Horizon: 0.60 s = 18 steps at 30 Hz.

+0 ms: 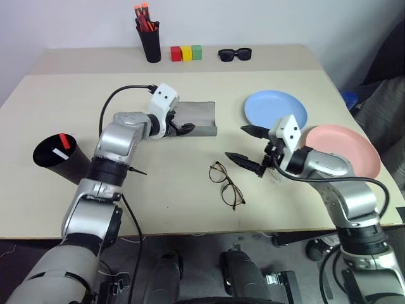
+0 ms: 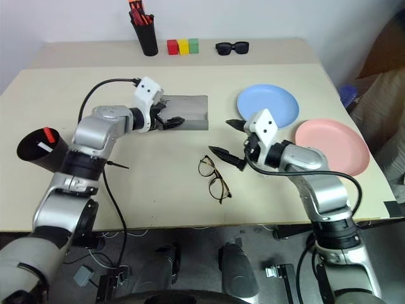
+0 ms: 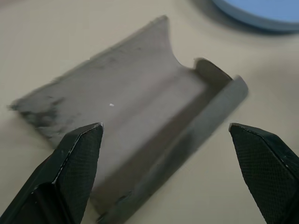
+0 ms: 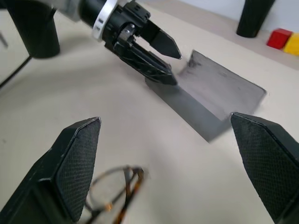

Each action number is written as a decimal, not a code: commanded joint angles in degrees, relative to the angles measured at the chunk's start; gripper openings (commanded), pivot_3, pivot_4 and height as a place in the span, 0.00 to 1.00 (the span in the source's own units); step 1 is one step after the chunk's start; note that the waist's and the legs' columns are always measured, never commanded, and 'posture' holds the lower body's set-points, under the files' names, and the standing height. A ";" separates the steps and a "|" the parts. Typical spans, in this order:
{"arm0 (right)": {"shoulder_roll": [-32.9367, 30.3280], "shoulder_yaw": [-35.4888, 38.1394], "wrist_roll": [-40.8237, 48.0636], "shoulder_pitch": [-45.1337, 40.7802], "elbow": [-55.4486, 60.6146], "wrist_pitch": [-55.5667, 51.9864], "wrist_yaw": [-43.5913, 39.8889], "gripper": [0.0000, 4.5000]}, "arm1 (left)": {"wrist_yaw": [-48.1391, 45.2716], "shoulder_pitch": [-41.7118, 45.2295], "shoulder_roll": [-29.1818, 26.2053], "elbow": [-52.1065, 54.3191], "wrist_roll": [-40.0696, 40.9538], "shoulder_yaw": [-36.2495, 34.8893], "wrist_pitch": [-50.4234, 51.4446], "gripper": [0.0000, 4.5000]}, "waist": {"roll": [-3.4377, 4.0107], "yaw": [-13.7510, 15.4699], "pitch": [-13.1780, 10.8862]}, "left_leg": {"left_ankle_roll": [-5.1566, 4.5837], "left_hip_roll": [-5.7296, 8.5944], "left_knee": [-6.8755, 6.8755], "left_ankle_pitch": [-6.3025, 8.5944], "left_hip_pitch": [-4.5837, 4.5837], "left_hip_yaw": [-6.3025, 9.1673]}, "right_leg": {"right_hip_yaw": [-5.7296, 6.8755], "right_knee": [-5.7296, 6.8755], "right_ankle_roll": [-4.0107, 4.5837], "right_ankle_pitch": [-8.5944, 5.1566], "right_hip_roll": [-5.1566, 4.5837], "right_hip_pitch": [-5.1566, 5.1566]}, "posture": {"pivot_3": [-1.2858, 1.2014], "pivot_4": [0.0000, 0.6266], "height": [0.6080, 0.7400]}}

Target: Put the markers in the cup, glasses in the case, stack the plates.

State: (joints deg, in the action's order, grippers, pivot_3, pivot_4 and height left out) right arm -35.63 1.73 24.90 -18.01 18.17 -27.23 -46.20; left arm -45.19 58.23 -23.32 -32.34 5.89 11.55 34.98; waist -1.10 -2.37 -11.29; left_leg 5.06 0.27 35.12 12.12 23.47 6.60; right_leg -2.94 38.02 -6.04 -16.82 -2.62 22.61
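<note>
left arm: I see it reaching across the beige tabletop (image 1: pixel 190 164), elbow bent, left gripper (image 1: pixel 182 128) angled down at the near-left end of the grey rectangular open spectacle case (image 1: pixel 201 118).
left gripper state: released, fingers spread wide, nothing between them; wrist view has the case lying just beyond the tips.
right arm: bent in from the right edge, right gripper (image 1: pixel 247 147) roughly level, pointing toward table centre, hovering above and just right of the thin dark wire-rimmed glasses (image 1: pixel 226 183).
right gripper state: fully spread, empty, clear of the glasses.
glasses: folded, lying flat on the table near the front edge, well apart from the case.
case: lid open, lying flat, interior empty from what I can see.
markers: white slim pen (image 1: pixel 59 154) and red slim pen (image 1: pixel 64 139) both sitting inside the wide black tapered plastic cup (image 1: pixel 60 158) at far left.
plates: light blue round plastic plate (image 1: pixel 275 109) and salmon pink round plastic plate (image 1: pixel 345 150) side by side on the right, edges about touching, not stacked.
back of table: tall black cylindrical pen holder (image 1: pixel 150 43) with orange-red markers, red/yellow/green blocks (image 1: pixel 186 52), chunky black sunglasses (image 1: pixel 235 54).
room: plain white wall (image 1: pixel 253 19) behind.
</note>
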 commanded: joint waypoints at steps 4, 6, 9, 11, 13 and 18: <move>-4.32 4.34 2.25 5.20 6.86 -1.21 -1.43 1.00 | -8.33 4.46 -0.45 -10.68 -4.46 3.57 -8.65 0.87 | -0.01 -0.17 -0.01 | -0.03 0.01 0.00 0.01 0.00 -0.01 | -0.01 0.00 -0.01 -0.01 -0.02 0.00 | 0.52 0.24 1.00; -4.71 4.93 2.35 6.03 7.26 -1.30 -1.09 1.00 | -8.63 4.89 -0.29 -12.58 -5.08 3.37 -9.74 0.68 | -0.01 -0.21 -0.01 | -0.03 0.00 0.00 0.01 0.00 -0.01 | -0.01 0.01 -0.01 -0.01 0.00 0.02 | 0.52 0.24 1.00; -4.75 5.18 2.11 6.23 6.97 -1.09 -0.73 1.00 | -9.29 5.16 0.03 -14.17 -5.24 2.53 -10.49 0.33 | -0.01 -0.10 -0.01 | -0.03 0.00 0.02 0.01 0.00 -0.01 | -0.02 0.02 -0.01 -0.01 -0.01 0.01 | 0.52 0.24 1.00; -4.70 4.74 1.79 5.96 6.43 -0.79 -0.79 1.00 | -9.16 4.93 -0.13 -14.61 -5.61 2.35 -11.16 0.09 | -0.02 -0.06 -0.01 | -0.03 0.00 0.03 0.02 0.00 -0.01 | -0.02 0.02 -0.02 -0.01 -0.02 -0.01 | 0.52 0.24 1.00; -4.71 4.27 1.47 5.75 6.10 -0.46 -1.01 1.00 | -8.36 4.48 -0.34 -14.47 -6.00 2.03 -12.04 0.00 | -0.01 -0.07 -0.01 | -0.03 0.00 0.03 0.02 0.00 -0.01 | -0.02 0.02 -0.02 -0.01 -0.02 -0.01 | 0.52 0.24 1.00; -4.51 3.01 1.13 4.34 5.05 -0.15 -1.87 1.00 | -9.30 0.89 -3.30 -9.29 -6.62 1.33 -15.66 0.00 | -0.02 -0.25 -0.01 | -0.03 0.00 0.03 0.02 0.00 -0.01 | -0.02 0.03 -0.02 -0.01 -0.02 0.00 | 0.52 0.24 1.00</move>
State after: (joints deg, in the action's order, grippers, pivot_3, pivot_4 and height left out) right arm -39.63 4.62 25.95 -12.74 22.47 -28.31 -47.69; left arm -53.22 59.58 -24.81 -45.19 -0.75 14.34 20.86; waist -1.12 -2.62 -11.30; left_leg 5.03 0.26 35.14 12.14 23.47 6.59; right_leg -2.97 38.06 -6.06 -16.83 -2.63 22.63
